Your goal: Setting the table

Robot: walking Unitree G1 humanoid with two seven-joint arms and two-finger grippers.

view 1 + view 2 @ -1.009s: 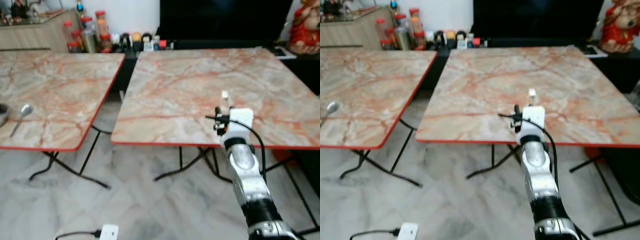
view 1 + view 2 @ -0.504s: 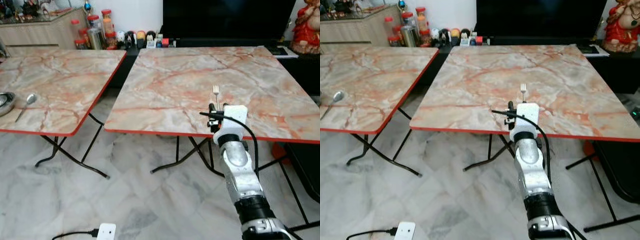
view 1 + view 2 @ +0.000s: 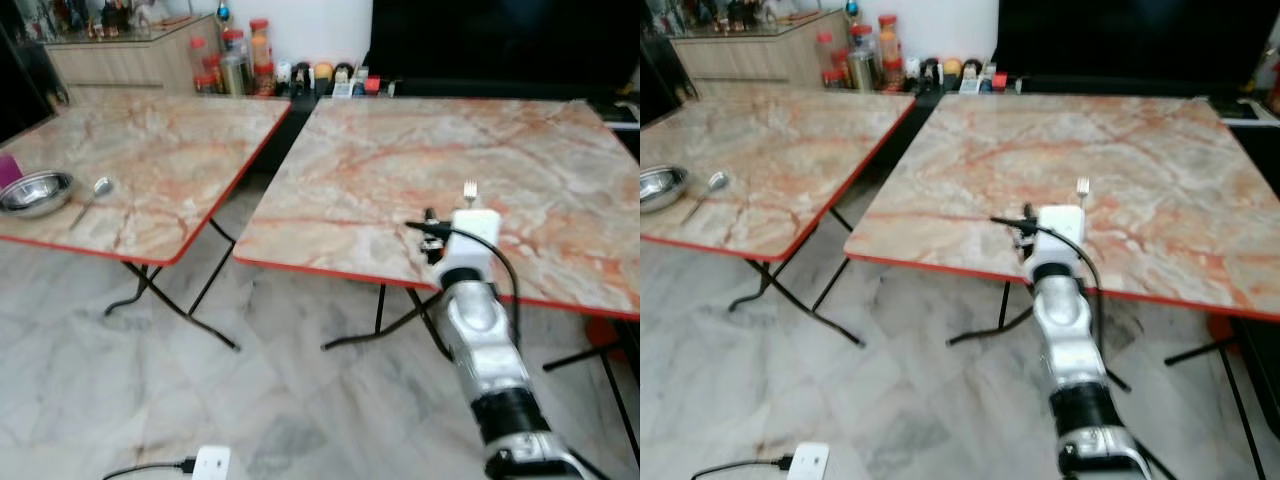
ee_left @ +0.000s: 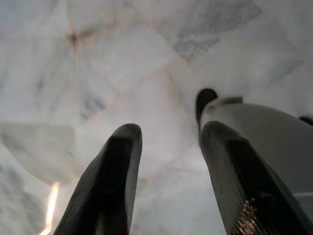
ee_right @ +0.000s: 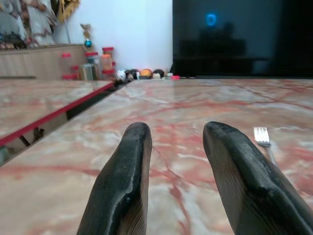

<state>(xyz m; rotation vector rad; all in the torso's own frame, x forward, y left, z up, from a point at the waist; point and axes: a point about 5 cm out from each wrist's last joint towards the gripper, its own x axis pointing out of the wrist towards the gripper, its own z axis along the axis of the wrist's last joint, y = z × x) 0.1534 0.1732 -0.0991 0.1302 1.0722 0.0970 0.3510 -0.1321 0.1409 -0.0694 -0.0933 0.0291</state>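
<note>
Two marble-topped tables stand side by side: the right table (image 3: 400,160) bears a fork (image 3: 470,190), while the left table (image 3: 150,170) holds a steel bowl (image 3: 35,190) and a spoon (image 3: 92,196). The right gripper (image 5: 178,161) hovers low over the right table's near edge, empty, jaws apart, the fork just beside it; the left gripper (image 4: 168,166) is moving, open, over the floor. The fork looks placed, so the next move likely means crossing to fetch the spoon or bowl.

Clutter behind the tables and on the floor
Spice jars (image 3: 240,62) at upper left, dark TV (image 3: 500,45) at upper right, white power strip (image 3: 211,464) on the floor at the bottom edge.

Silver right arm (image 3: 485,340) with a black band, a white wrist block (image 3: 470,232) and a looping black cable (image 3: 500,262). Long, black, rounded fingers (image 5: 122,186) on both grippers.
</note>
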